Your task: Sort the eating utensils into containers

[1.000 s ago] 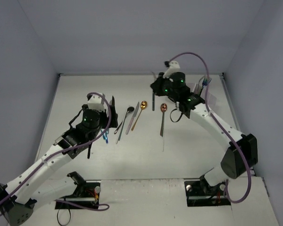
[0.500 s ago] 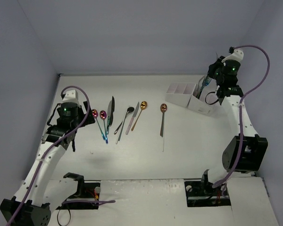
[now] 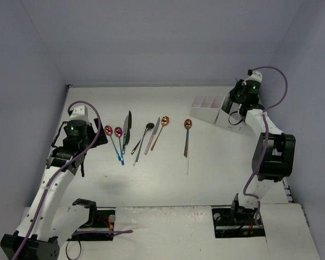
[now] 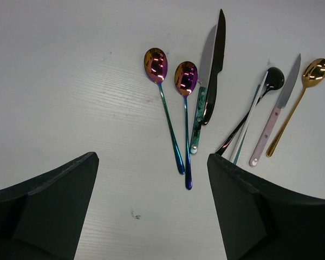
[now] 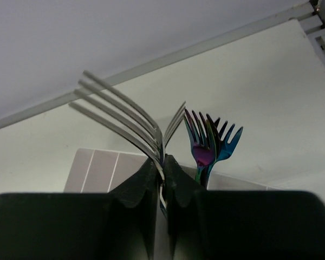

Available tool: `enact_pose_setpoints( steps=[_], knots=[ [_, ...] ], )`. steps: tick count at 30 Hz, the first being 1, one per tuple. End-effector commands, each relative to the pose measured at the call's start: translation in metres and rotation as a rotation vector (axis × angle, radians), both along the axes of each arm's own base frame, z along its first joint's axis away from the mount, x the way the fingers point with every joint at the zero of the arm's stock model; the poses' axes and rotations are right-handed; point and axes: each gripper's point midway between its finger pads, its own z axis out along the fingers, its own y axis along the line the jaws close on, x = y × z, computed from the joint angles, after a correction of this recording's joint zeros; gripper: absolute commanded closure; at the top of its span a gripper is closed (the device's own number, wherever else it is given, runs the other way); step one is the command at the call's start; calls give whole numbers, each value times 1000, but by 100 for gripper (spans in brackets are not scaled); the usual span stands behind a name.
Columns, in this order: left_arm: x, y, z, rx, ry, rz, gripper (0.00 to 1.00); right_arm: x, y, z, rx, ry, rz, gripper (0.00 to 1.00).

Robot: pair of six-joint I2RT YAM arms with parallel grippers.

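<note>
Right wrist view: right gripper (image 5: pixel 162 162), clamped on a silver fork (image 5: pixel 119 111), has travelled from the utensils (image 4: pixel 213 81) to the containers (image 3: pixel 208 103), beside coloured forks (image 5: pixel 206 146) already stowed; release likely follows. Left gripper (image 4: pixel 151 184), wide and empty, has withdrawn leftward.

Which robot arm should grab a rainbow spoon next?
Probably the left. The left pincer is open and hangs just by the rainbow spoons. The right pincer is far away at the white containers, shut on a silver fork.
</note>
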Motion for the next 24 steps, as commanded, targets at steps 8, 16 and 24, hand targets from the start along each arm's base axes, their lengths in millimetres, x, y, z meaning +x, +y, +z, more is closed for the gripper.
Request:
enact_pose_setpoints(
  steps=[8,16,24],
  knots=[
    [6,2,9,-6,-38,12,21,-5,1,86,-55,-190,5,58],
    [6,2,8,-5,-34,6,21,-54,41,87,-131,-54,-10,49],
    [5,9,17,67,-52,-16,21,-109,119,20,-219,187,100,45]
  ],
)
